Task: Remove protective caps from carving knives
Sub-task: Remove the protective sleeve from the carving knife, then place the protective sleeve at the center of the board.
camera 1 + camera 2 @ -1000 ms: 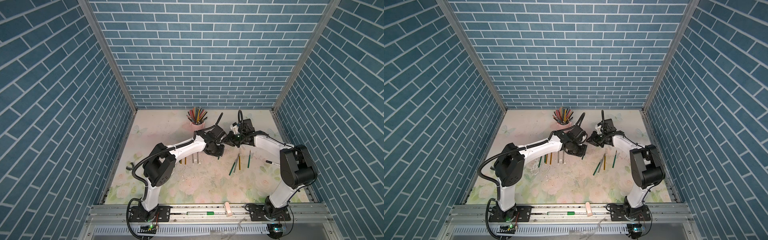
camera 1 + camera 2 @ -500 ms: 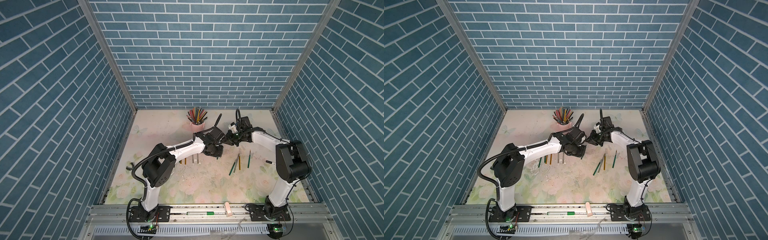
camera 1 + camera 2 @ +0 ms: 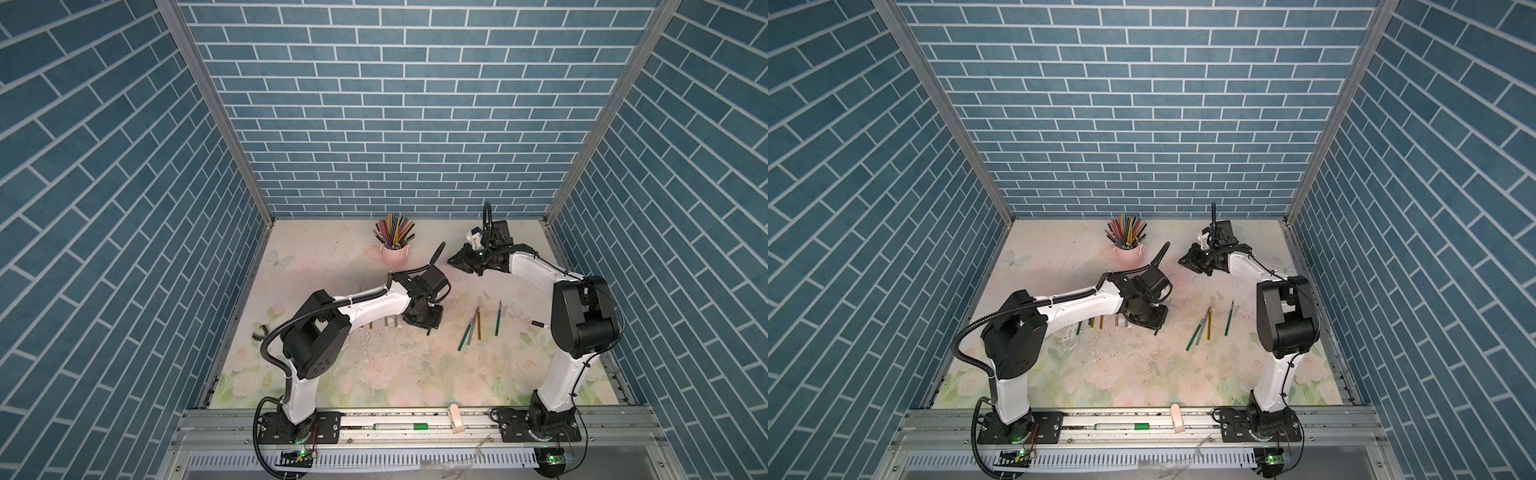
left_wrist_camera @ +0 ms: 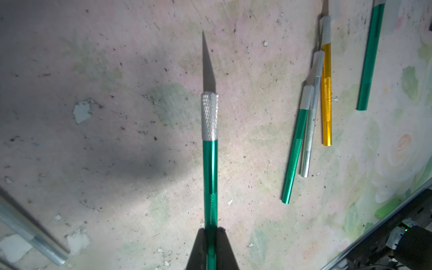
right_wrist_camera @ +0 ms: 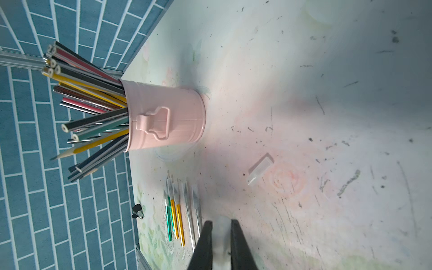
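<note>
My left gripper (image 4: 210,230) is shut on the handle of a green carving knife (image 4: 210,163), whose pointed blade is bare. In a top view this gripper (image 3: 428,322) hangs low over the mat's middle. My right gripper (image 5: 221,224), further back and to the right (image 3: 455,259), is shut on a whitish protective cap (image 5: 221,236). Another cap (image 5: 260,171) lies loose on the mat. Several knives (image 5: 182,210) with capped tips lie in a row by the left arm (image 3: 388,322). Several uncapped knives (image 4: 311,121) lie to the right (image 3: 473,328).
A pink cup (image 3: 393,253) full of pencils stands at the back centre (image 5: 168,117). A black clip (image 5: 137,211) lies by the left mat edge. On the front rail lie a marker (image 3: 401,426) and a pink block (image 3: 455,417). Brick walls enclose three sides.
The two grippers were close together and have drawn apart. The right gripper has moved back toward the far wall with the cap, and the left has dropped slightly with the knife.
</note>
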`<control>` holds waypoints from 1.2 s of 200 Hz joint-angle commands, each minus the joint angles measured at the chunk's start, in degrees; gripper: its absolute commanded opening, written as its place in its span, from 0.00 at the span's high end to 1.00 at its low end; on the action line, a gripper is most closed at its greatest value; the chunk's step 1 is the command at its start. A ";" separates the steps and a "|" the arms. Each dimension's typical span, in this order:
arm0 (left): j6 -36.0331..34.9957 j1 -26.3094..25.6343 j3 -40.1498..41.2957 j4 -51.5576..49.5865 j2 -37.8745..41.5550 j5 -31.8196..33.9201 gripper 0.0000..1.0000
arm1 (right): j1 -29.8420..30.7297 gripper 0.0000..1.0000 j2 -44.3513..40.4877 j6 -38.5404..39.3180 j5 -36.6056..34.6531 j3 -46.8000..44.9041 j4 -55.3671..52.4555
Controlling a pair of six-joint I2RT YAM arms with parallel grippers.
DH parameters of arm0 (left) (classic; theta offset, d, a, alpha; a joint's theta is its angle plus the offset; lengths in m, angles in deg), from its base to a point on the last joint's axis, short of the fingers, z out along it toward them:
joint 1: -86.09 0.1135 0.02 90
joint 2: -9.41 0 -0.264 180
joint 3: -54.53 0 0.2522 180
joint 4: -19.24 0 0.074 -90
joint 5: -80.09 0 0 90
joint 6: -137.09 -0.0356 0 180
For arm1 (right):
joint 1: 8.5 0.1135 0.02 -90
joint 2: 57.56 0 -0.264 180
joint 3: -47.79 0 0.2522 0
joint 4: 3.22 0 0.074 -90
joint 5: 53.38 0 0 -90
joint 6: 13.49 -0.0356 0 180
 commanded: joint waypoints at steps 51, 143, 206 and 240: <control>0.17 0.31 0.42 -1.94 2.59 1.94 0.92 | -1.35 0.96 1.30 8.11 -5.62 1.42 -8.07; 0.53 1.15 1.21 -0.80 2.77 1.37 0.92 | -1.35 0.86 5.34 10.22 -7.45 0.11 -10.47; 0.99 1.15 1.74 0.11 2.55 0.76 0.92 | -1.34 0.73 6.25 10.65 -7.96 -0.16 -11.01; 0.98 1.16 1.68 0.21 2.29 0.62 0.92 | -1.35 0.57 6.60 10.66 -8.29 -0.16 -11.33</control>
